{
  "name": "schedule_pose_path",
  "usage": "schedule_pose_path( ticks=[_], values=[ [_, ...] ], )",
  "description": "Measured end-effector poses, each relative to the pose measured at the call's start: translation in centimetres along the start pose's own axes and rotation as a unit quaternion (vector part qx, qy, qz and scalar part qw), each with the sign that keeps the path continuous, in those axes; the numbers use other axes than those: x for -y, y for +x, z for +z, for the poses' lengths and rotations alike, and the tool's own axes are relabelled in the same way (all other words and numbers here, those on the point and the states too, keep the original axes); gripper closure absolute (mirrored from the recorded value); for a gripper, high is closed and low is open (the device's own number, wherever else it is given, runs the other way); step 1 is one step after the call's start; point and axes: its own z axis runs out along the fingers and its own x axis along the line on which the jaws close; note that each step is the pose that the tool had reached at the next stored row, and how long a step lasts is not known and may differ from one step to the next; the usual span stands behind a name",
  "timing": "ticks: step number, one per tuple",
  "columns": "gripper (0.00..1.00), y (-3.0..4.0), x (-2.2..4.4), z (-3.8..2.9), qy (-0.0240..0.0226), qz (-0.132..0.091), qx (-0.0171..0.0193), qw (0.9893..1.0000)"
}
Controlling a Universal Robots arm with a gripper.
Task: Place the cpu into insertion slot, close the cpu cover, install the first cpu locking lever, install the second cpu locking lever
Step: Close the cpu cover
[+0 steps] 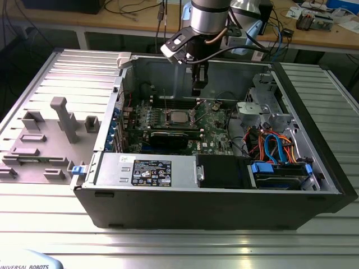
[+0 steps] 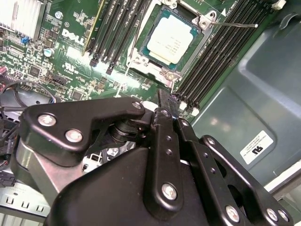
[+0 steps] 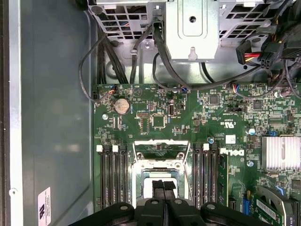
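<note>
Silver-grey square cpu (image 2: 170, 43) sits flat in the insertion slot (image 2: 140, 57), metal rim framing it. The gripper (image 1: 197, 92) hangs nearby, fingers pressed together, empty; in the exterior view the chip lies at its seven o'clock.

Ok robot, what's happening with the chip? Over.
Gripper shut, hanging just above the board. Cpu sitting in the insertion slot. Two thin levers sticking out loose.

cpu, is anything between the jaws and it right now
Nothing visible does. The small flat square silver-grey chip lies in the silver-rimmed square socket on the green circuit board; the jaws hang in open air just off the socket's corner.
</note>
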Motion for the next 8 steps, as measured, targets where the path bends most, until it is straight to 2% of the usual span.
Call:
schedule_pose_path(
  ticks=[8],
  values=[
    [0.89, 0.0, -0.25, 0.0, 0.0, 0.0, 0.0, 1.0]
  ],
)
